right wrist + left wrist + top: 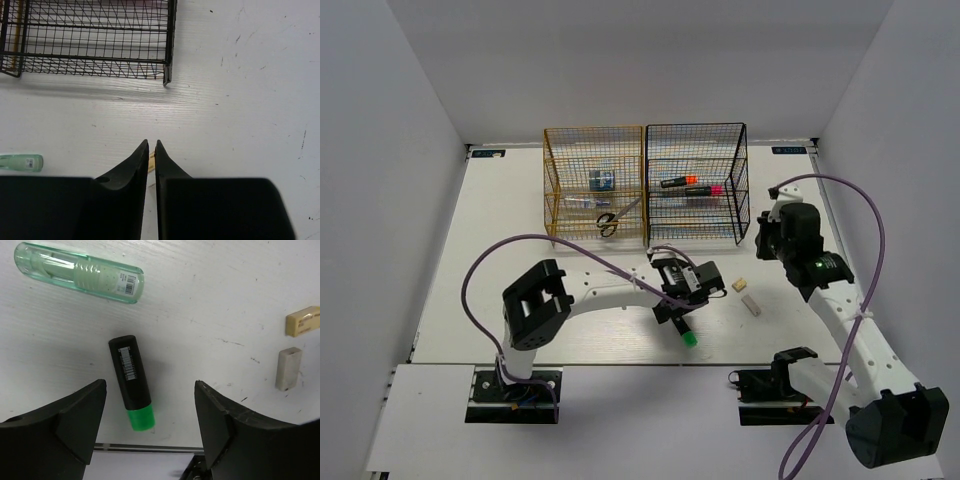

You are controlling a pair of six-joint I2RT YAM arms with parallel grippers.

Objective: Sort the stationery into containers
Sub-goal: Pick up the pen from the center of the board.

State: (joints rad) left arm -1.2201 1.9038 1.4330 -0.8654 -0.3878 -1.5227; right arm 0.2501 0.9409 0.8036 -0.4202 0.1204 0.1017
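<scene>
left gripper point(150, 390) spread over green highlighter point(131, 382); right gripper point(152, 145) closed, empty

I counted two wire racks: the black rack point(695, 185) and a gold-yellow rack point(593, 185) just beside it on its left. There were three highlighters: an orange-capped highlighter point(672, 183) and a pink-capped highlighter point(704, 189) inside the black rack, and a green-capped highlighter point(131, 382) in front of it. The gold-yellow rack held one pair of scissors point(607, 222), one blue tape roll point(602, 180) and one clear pen point(582, 202). In front of the black rack I saw one green capsule point(80, 272), one beige eraser point(302, 320) and one whitish block point(288, 369).
</scene>
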